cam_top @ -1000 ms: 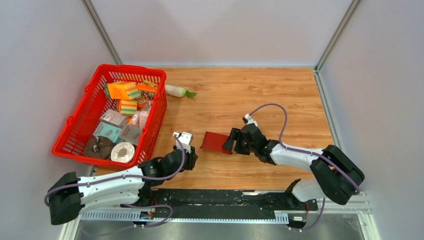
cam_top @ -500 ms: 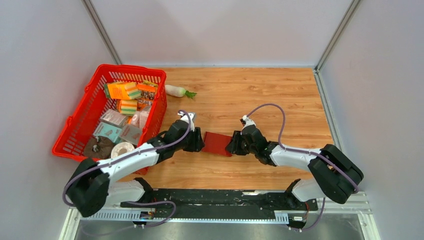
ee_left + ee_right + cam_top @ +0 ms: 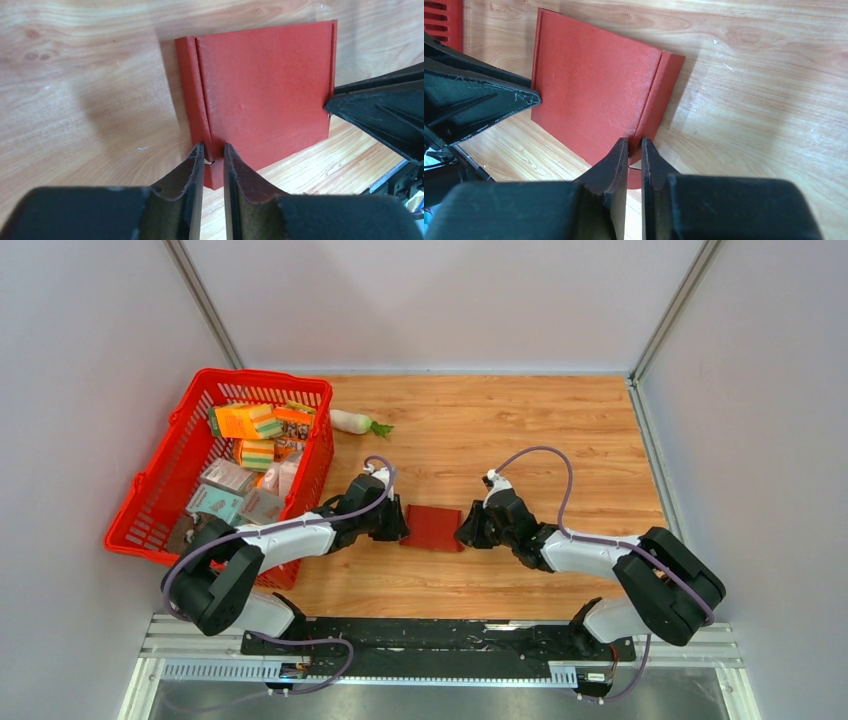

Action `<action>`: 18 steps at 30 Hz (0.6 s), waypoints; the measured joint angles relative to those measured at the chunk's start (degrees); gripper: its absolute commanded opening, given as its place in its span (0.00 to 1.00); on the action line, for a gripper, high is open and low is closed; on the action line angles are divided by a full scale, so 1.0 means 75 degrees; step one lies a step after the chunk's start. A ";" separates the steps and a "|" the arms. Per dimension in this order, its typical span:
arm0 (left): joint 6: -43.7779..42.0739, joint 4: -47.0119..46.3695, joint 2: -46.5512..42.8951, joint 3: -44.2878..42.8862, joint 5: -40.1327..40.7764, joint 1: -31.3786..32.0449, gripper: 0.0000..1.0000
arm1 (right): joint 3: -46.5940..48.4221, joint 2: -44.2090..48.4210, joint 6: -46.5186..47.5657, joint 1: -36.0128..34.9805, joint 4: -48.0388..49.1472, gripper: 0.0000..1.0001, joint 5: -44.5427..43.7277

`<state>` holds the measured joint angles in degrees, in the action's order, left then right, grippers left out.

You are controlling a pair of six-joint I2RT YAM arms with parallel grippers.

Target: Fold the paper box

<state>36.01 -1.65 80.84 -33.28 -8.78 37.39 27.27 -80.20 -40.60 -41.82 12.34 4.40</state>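
1. 1 paper box (image 3: 432,528) is lying flat on the wooden worktop (image 3: 560,430), near the middle and towards the near edge, directly between the 2 arms.
2. The paper box is showing 1 broad dark red panel, with 1 narrow flap turning up along the end facing each arm, so 2 raised flaps in all.
3. The left gripper (image 3: 214,150) is straddling the near end of its flap, 1 finger on each side and a slim gap between them; I cannot tell whether the fingers are actually pressing the card.
4. The right gripper (image 3: 634,142) is pinching the opposite flap at its near corner, its 2 fingers nearly meeting on the thin card.
5. Both grippers are sitting low at the worktop and pointing at each other across the panel.
6. 1 red mesh basket (image 3: 262,375) is standing at the far left, well apart from the paper box and holding assorted small boxes and packets that are too crowded to count.
7. 1 white radish (image 3: 352,421) with green leaves is lying just beside the basket's far right corner.
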 measured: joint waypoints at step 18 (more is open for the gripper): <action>-0.0093 0.0635 -0.0903 0.0035 -0.0020 -0.0093 0.54 | 0.0251 0.0592 0.0117 0.0277 -0.1256 0.47 0.0058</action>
<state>35.31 3.11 74.06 -33.01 -8.93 36.69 29.15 -75.77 -39.72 -39.75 2.92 4.84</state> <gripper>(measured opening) 0.496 0.453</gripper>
